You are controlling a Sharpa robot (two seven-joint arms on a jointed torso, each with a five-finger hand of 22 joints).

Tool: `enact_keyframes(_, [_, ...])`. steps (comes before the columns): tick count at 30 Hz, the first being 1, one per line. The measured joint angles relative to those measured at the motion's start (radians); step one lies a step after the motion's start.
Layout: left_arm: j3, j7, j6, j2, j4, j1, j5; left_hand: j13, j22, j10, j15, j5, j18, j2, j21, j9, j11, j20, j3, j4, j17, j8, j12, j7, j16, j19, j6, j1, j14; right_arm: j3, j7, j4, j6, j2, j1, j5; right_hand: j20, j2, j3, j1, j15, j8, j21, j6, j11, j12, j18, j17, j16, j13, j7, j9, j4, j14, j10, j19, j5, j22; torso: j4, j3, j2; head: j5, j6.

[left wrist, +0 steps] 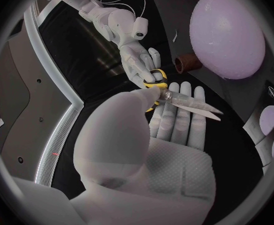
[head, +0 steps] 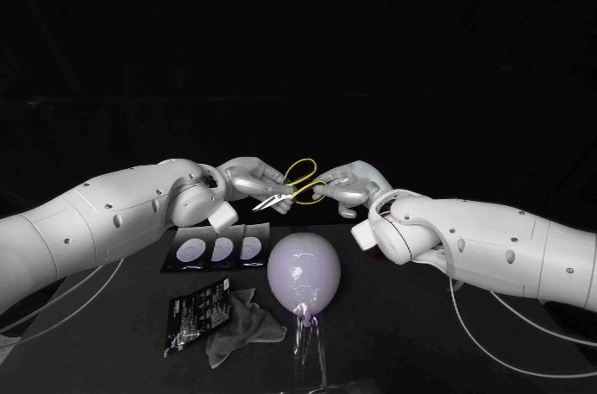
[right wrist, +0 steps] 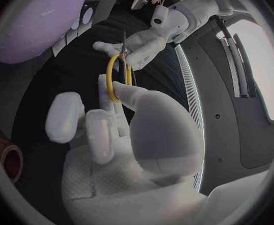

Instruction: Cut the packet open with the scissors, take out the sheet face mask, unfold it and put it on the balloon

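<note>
Balloon (head: 304, 269) at centre — packet (head: 199, 315) left of it, scissors (head: 284, 196) behind

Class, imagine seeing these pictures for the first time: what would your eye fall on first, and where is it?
The yellow-handled steel scissors stand out first, held in the air between the left hand and the right hand over the black table. Next comes the large pale lilac balloon nearer the robot, with a black packet on the table to its left in the head view.

Black table (head: 405, 351): balloon (head: 304, 272), packet (head: 197, 312) touching grey cloth (head: 245, 332), card (head: 222, 249) with pale ovals.
</note>
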Motion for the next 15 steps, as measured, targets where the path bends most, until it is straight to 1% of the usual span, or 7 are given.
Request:
enact_keyframes(3, [0.0, 0.007, -0.03, -0.001, -0.005, 0.0, 0.012, 0.0, -0.026, -0.112, 0.036, -0.006, -0.015, -0.054, -0.047, -0.018, 0.034, 0.015, -0.06, 0.023, -0.022, -0.036, 0.001, -0.007, -0.023, -0.055, -0.064, -0.046, -0.101, 0.0, 0.0, -0.014, -0.016, -0.001, 0.004, 0.006, 0.0, -0.004, 0.011, -0.004, 0.0, 0.003, 0.003, -0.002, 0.0, 0.0, 0.0, -0.001, 0.0, 0.001, -0.001, 0.006, -0.008, 0.0, 0.0, 0.0, -0.002, 0.0, 0.0, -0.0004, 0.0, -0.002, 0.0])
enact_keyframes(4, [0.0, 0.01, -0.04, 0.0, -0.006, 0.0, 0.015, 0.001, -0.032, -0.139, 0.044, -0.006, -0.015, -0.062, -0.058, -0.023, 0.042, 0.016, -0.082, 0.029, -0.03, -0.044, 0.002, -0.012, -0.023, -0.066, -0.081, -0.055, -0.129, 0.001, 0.0, -0.018, -0.02, 0.0, 0.004, 0.007, 0.0, -0.005, 0.011, -0.005, 0.0, 0.003, 0.003, -0.002, 0.002, 0.0, 0.0, -0.001, 0.0, 0.001, -0.001, 0.006, -0.008, 0.0, 0.002, 0.0, -0.002, 0.0, 0.0002, -0.0006, 0.0, -0.003, 0.001])
enact_keyframes(6, [0.0, 0.015, -0.06, 0.0, -0.008, 0.0, 0.021, 0.003, -0.044, -0.176, 0.057, -0.006, -0.041, -0.067, -0.089, -0.031, 0.051, 0.017, -0.143, 0.044, -0.043, -0.055, 0.002, -0.017, -0.023, -0.117, -0.106, -0.06, -0.177, 0.001, 0.0, -0.028, -0.028, 0.003, 0.004, 0.01, 0.0, -0.001, 0.012, -0.009, 0.0, 0.005, 0.007, -0.003, 0.003, 0.0, 0.0, -0.001, 0.0, 0.003, -0.001, 0.008, -0.01, 0.0, 0.003, 0.0, -0.002, 0.0, 0.0005, -0.0007, 0.0, -0.006, 0.002])
enact_keyframes(8, [0.0, 0.021, -0.084, 0.0, -0.011, 0.0, 0.027, 0.003, -0.052, -0.208, 0.067, -0.006, -0.048, -0.066, -0.121, -0.037, 0.062, 0.017, -0.232, 0.061, -0.055, -0.058, 0.003, -0.021, -0.022, -0.178, -0.122, -0.058, -0.211, 0.001, 0.0, -0.04, -0.036, 0.007, 0.004, 0.013, 0.0, -0.001, 0.014, -0.009, 0.0, 0.008, 0.007, -0.004, 0.003, 0.0, -0.001, -0.001, 0.0, 0.004, 0.0, 0.011, -0.011, 0.0, 0.004, 0.0, -0.002, 0.0, 0.001, -0.0006, 0.0, -0.007, 0.003])
enact_keyframes(9, [0.0, 0.024, -0.094, 0.001, -0.012, 0.0, 0.029, 0.005, -0.053, -0.229, 0.072, -0.006, -0.07, -0.015, -0.14, -0.041, 0.071, 0.015, -0.384, 0.095, -0.066, -0.058, 0.009, -0.022, -0.014, -0.212, -0.13, -0.004, -0.235, 0.001, 0.0, -0.047, -0.039, 0.009, 0.005, 0.014, 0.0, -0.001, 0.014, -0.009, 0.0, 0.008, 0.009, -0.004, 0.003, 0.0, -0.001, -0.001, 0.0, 0.005, 0.0, 0.013, -0.011, 0.0, 0.004, 0.0, -0.002, 0.0, 0.0012, -0.0006, 0.0, -0.008, 0.004])
enact_keyframes(11, [0.0, 0.029, -0.117, 0.001, -0.019, 0.0, 0.033, 0.005, -0.058, -0.241, 0.078, -0.006, -0.077, 0.002, -0.162, -0.045, 0.073, 0.017, -0.512, 0.118, -0.077, -0.058, 0.012, -0.022, -0.01, -0.26, -0.13, 0.026, -0.257, 0.002, 0.0, -0.066, -0.044, 0.012, 0.008, 0.016, 0.0, -0.004, 0.014, -0.012, 0.0, 0.008, 0.011, -0.004, 0.003, 0.0, -0.006, -0.001, 0.0, 0.005, 0.0, 0.014, -0.011, 0.0, 0.004, 0.0, -0.002, 0.0, 0.0014, -0.0011, 0.0, -0.009, 0.005])
enact_keyframes(15, [-0.001, 0.04, -0.158, 0.003, -0.034, 0.0, 0.043, 0.005, -0.062, -0.242, 0.086, -0.006, -0.077, 0.0, -0.182, -0.049, 0.075, 0.02, -0.605, 0.126, -0.091, -0.058, 0.017, -0.022, -0.01, -0.306, -0.13, 0.024, -0.292, 0.003, -0.001, -0.105, -0.047, 0.019, 0.016, 0.016, -0.004, -0.01, 0.029, -0.019, 0.0, 0.014, 0.014, -0.005, 0.001, 0.0, -0.007, 0.001, 0.0, 0.005, 0.001, 0.015, -0.026, 0.0, 0.006, 0.004, -0.004, -0.001, 0.0011, -0.0012, 0.001, -0.012, 0.005])
